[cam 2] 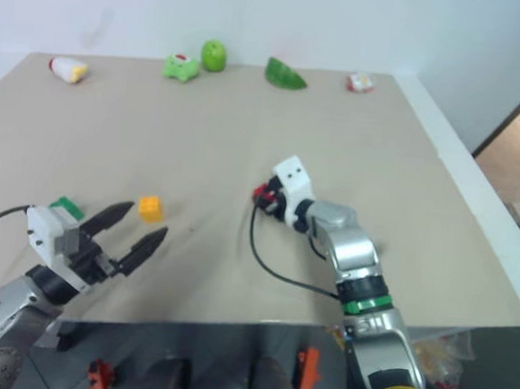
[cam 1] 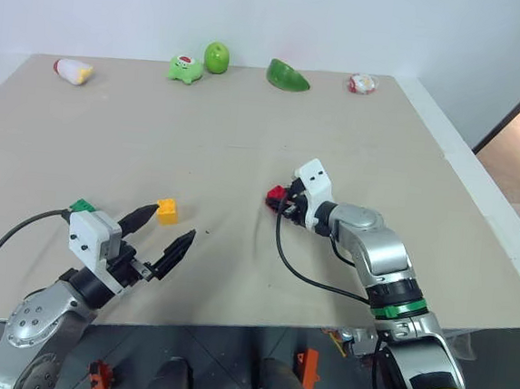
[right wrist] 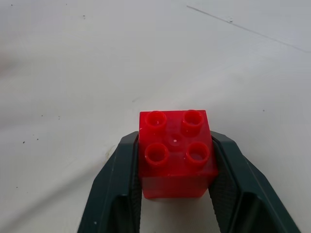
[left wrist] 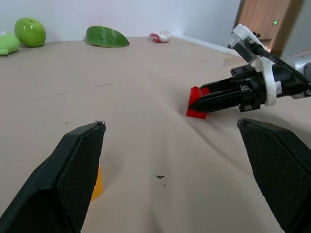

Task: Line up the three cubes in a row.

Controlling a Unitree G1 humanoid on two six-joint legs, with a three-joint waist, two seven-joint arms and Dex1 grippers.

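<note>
The right gripper (right wrist: 176, 194) is clamped on the red cube (right wrist: 176, 153), one finger against each side, at the middle of the table (cam 1: 247, 139). The yellow cube (cam 1: 167, 210) lies to its left and slightly nearer, with the green cube (cam 1: 82, 206) further left, so the red one likely has to come nearer. The left gripper (cam 1: 167, 232) hovers spread wide and empty, just near of the yellow cube.

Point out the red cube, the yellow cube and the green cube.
red cube (right wrist: 177, 151): right wrist view, on its studded top, between the fingers.
yellow cube (cam 1: 167, 210): left eye view, on its top face.
green cube (cam 2: 66, 206): right eye view, on its visible top.
</note>
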